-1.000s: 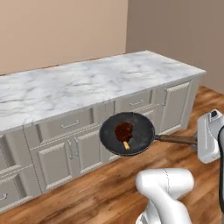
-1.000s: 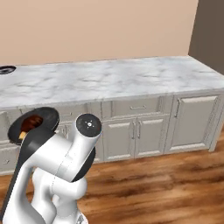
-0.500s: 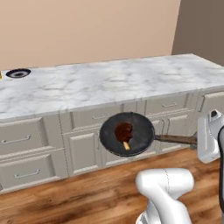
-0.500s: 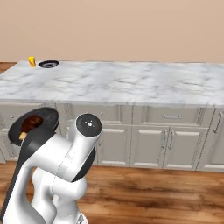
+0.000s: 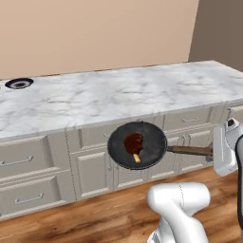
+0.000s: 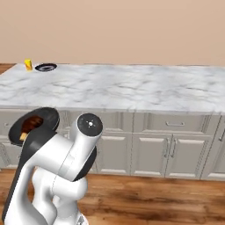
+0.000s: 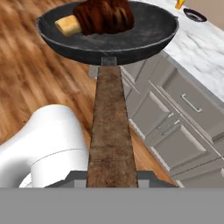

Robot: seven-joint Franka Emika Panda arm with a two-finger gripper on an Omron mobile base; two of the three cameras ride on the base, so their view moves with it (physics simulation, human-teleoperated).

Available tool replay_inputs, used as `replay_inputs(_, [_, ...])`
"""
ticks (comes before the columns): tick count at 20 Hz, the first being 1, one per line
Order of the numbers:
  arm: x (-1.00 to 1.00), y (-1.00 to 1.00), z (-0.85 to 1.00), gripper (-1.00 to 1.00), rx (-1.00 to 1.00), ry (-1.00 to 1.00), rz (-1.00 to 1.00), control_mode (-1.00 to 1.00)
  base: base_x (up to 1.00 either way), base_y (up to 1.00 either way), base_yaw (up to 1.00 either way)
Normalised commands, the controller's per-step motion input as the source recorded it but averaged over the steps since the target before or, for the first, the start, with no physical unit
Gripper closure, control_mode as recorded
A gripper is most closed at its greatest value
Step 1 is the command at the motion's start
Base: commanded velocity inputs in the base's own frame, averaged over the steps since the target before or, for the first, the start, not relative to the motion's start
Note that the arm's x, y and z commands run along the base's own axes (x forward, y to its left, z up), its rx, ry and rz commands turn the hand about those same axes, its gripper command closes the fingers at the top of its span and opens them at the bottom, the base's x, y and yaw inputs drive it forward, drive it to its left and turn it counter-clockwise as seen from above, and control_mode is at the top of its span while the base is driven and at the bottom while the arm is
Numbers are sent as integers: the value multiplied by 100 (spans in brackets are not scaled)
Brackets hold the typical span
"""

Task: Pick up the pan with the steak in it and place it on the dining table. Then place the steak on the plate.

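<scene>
In the left base view the pan (image 5: 137, 144) hangs in the air in front of the cabinets (image 5: 42, 166), level, well clear of the marble counter (image 5: 114, 95) behind it and of the wooden floor (image 5: 95, 218) below. The steak (image 5: 133, 141) lies near the middle of the pan with its pale bone end pointing toward the camera. The brown handle (image 5: 190, 151) runs right to the gripper (image 5: 212, 153), which is clamped on its far end. A small dark ring (image 5: 19, 83) sits on the counter far left.

In the right base view the pan (image 6: 37, 123) shows at the left edge, partly behind the arm's elbow, the steak (image 6: 30, 124) visible inside it. The counter (image 6: 123, 88) stretches across with the dark ring (image 6: 45, 67) and a small yellow thing (image 6: 28, 64) at its far left end.

In the hand view the handle (image 7: 109, 131) runs straight up from between the jaws, which are closed on it, to the pan (image 7: 144, 30); the steak (image 7: 105, 16) rests in it, bone end to the left.

So the pickup looks done — pan lifted, steak aboard. Left, as I judge it: carrying the pan to the dining table, setting it down, then moving the steak to the plate.
</scene>
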Motion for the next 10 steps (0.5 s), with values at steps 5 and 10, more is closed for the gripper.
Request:
replay_inputs(5, [0,0,0,100,0,0,0,100,29,50,1])
replay_inputs(10, [0,0,0,100,0,0,0,100,2,97,1])
